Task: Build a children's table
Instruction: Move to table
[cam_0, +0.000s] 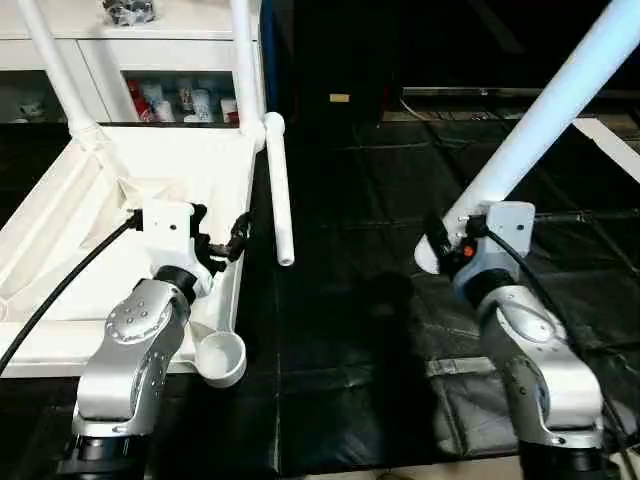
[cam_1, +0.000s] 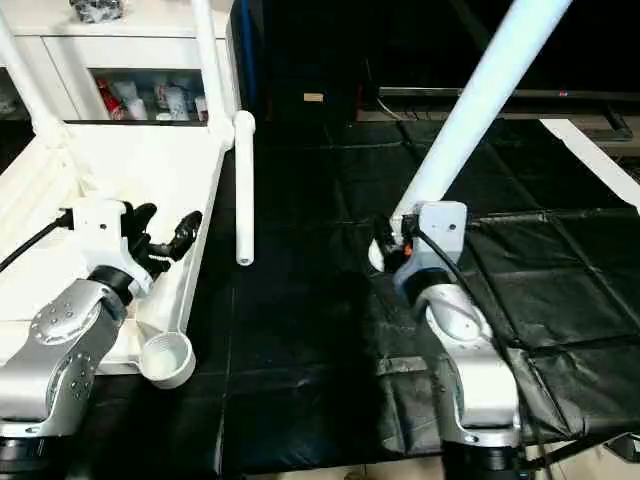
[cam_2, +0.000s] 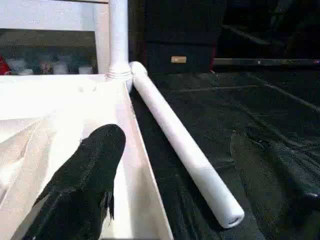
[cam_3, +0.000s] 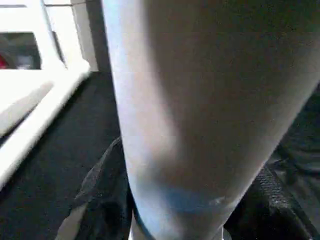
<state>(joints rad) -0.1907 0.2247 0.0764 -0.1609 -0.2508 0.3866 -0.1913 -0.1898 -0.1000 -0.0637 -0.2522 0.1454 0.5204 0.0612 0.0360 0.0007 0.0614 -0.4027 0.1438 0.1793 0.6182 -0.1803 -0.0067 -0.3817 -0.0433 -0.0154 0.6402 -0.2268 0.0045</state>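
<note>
Left eye view: right pincer (cam_0: 447, 243) grips leg (cam_0: 545, 115), slanting up-right.

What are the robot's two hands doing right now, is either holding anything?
Left end effector: open, empty, over the white plastic upturned tabletop.
Right end effector: closed on a long white tapered tubular leg.
</note>
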